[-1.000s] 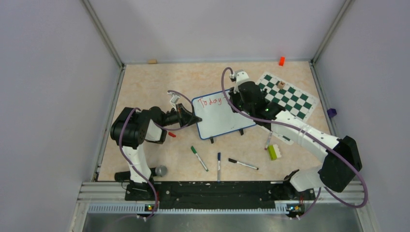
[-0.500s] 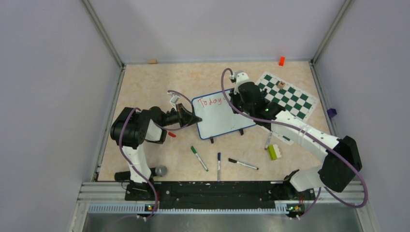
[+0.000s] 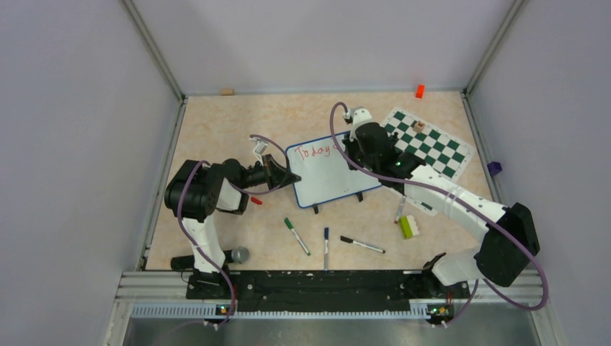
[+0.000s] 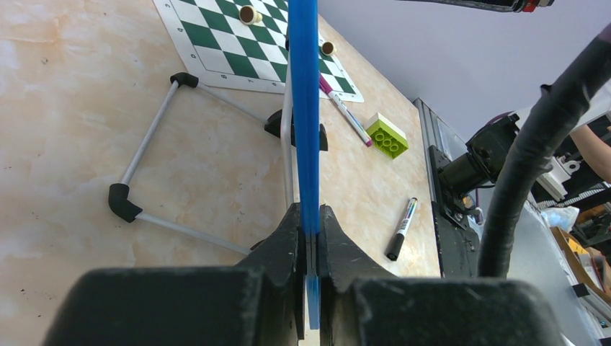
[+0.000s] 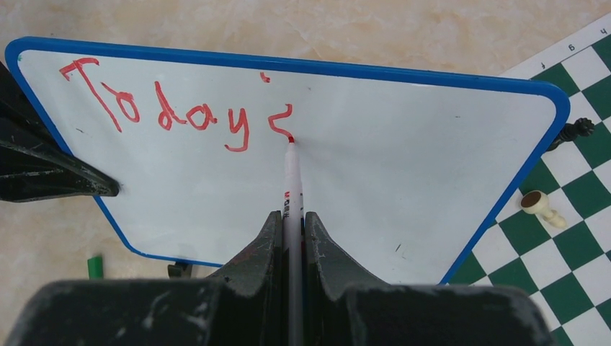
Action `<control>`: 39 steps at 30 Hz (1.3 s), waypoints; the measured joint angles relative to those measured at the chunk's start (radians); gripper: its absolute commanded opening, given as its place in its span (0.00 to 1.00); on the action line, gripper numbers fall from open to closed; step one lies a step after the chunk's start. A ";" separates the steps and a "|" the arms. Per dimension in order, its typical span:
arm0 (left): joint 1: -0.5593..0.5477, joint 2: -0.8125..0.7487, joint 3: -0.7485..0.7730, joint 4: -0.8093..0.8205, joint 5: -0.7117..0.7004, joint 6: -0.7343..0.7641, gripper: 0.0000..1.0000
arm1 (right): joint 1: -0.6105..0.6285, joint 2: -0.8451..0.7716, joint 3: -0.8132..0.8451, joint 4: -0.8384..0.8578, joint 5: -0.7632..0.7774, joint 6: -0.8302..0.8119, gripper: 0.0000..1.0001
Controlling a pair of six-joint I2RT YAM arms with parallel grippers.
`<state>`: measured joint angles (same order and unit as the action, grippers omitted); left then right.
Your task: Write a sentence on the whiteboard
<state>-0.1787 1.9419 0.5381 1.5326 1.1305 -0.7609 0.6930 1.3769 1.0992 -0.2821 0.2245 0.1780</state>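
Red marker (image 5: 291, 180) tip touching whiteboard (image 5: 403, 166) at "s".

Top cam: high up, near side, looks down over whole table (image 3: 216, 130). Wrist cams: close, both share whiteboard (image 3: 328, 176), left edge-on, right face-on.

1. Soft, even light is coming down from overhead onto the desk (image 3: 216, 130); shadows beneath the arms are lying short and faint.
2. The whiteboard (image 5: 403, 166) is showing bright white with no hard glare, and the red writing (image 5: 173, 115) is reading crisp.
3. Close to each wrist lens, the left hand (image 4: 308, 216) and right hand (image 5: 292, 216) are looking dark and blurred, as is the marker (image 5: 291, 187) at its near end.
4. The left wrist view is stretching lines towards its edges.
5. The overhead view is looking slightly grainy.
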 measured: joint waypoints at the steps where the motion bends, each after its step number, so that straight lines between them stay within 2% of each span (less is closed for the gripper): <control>1: 0.000 0.000 0.000 0.000 0.000 0.000 0.00 | -0.002 0.000 0.000 -0.003 -0.002 -0.001 0.00; 21: 0.000 0.000 0.000 0.003 0.003 0.003 0.00 | -0.005 -0.012 -0.013 -0.004 -0.085 -0.010 0.00; 23: 0.000 0.000 0.000 0.004 0.004 0.003 0.05 | -0.005 -0.034 -0.027 0.005 -0.088 -0.010 0.00; 27: 0.000 0.000 0.000 0.006 0.005 0.003 0.10 | -0.008 -0.096 -0.055 0.008 -0.090 -0.010 0.00; 39: 0.000 0.000 -0.001 0.008 0.006 0.018 0.17 | -0.008 -0.171 -0.130 0.037 -0.088 0.010 0.00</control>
<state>-0.1787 1.9419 0.5373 1.5410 1.1366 -0.7433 0.6846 1.2064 0.9688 -0.2451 0.1368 0.1883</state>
